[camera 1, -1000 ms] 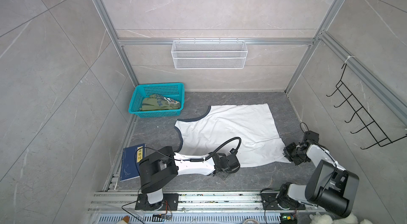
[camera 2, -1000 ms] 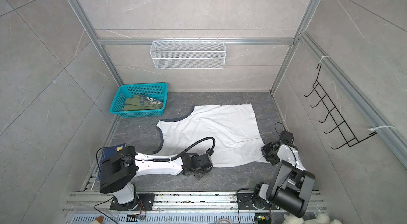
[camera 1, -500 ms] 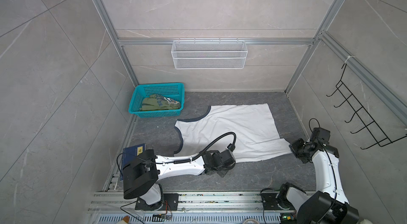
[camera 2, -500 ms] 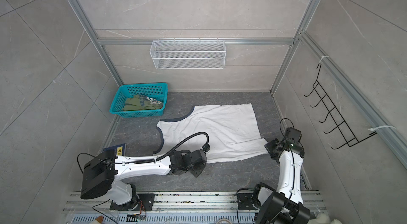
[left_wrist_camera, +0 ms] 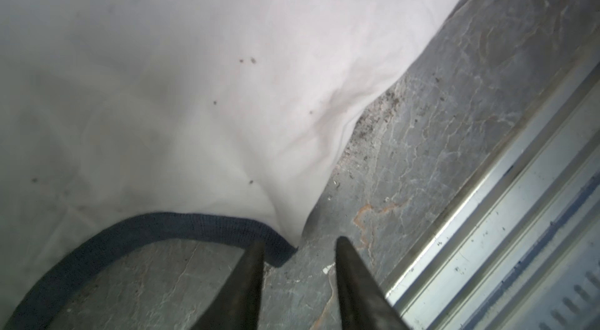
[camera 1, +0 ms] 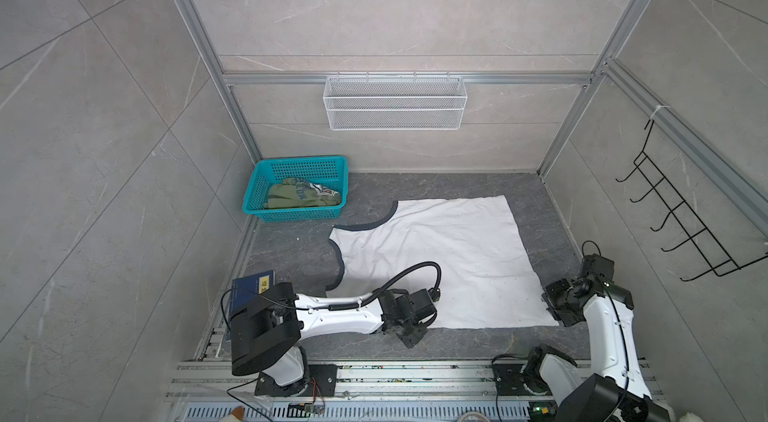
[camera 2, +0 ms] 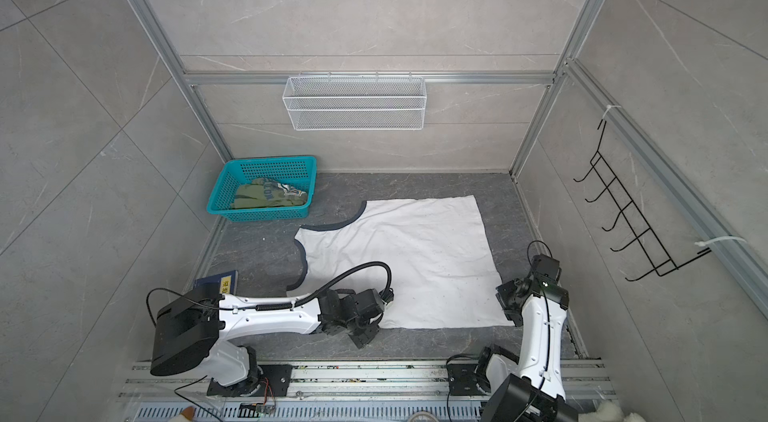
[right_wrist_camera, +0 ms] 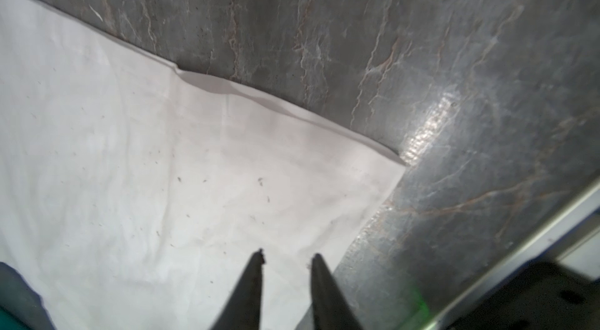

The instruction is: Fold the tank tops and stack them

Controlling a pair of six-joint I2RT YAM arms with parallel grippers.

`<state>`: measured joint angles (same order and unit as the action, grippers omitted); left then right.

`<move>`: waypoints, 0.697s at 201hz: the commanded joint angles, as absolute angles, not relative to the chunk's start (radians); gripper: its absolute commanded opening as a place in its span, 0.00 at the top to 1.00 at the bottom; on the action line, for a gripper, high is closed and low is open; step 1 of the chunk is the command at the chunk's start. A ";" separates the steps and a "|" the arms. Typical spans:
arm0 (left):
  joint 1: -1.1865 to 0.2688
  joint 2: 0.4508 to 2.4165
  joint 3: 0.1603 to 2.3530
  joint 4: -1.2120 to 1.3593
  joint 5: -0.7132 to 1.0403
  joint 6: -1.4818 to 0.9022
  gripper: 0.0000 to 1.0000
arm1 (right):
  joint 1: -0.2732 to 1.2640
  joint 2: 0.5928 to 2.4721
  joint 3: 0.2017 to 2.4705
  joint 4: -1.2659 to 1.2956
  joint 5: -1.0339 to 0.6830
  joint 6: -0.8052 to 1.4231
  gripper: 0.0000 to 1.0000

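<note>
Basket: the olive green cloth tank top lies crumpled inside the teal plastic mesh basket, back left.
Left claw: my left gripper has its jaws apart, empty, tips beside a navy-trimmed cloth corner.
Middle: the white cloth tank top with navy trim lies spread flat.
Right claw: my right gripper, jaws apart, empty, over its near hem corner.

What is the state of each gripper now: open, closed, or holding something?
Left gripper: open, holding nothing.
Right gripper: open, holding nothing.

Robot lab cell: tiled panels, aluminium frame.
</note>
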<state>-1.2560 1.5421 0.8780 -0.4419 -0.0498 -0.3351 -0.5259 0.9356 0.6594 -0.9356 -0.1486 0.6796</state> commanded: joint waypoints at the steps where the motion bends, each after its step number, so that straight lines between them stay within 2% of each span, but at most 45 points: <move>1: -1.252 1.449 0.888 -0.451 -0.070 -0.303 0.45 | -0.524 0.904 0.741 -0.978 -0.132 0.680 0.49; 23: -1.195 1.393 0.922 -0.422 -0.116 -0.308 0.38 | -0.523 0.876 0.804 -0.930 -0.182 0.646 0.45; 43: -1.085 1.401 0.947 -0.363 -0.129 -0.345 0.32 | -0.504 0.919 0.785 -0.757 -0.344 0.612 0.38; 55: -1.009 1.449 0.982 -0.342 -0.115 -0.361 0.31 | -0.449 0.993 0.783 -0.649 -0.399 0.600 0.35; 95: -0.820 1.696 1.168 -0.359 -0.153 -0.423 0.28 | -0.232 1.308 0.853 -0.399 -0.369 0.585 0.31; 140: -0.768 1.925 1.313 -0.316 -0.095 -0.411 0.26 | -0.154 1.622 0.917 -0.215 -0.404 0.621 0.30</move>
<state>-0.7708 1.8442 1.2392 -0.3359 -0.1280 -0.3969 -0.1677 1.5215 0.8810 -0.3534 -0.3759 0.6098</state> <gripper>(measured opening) 0.738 0.702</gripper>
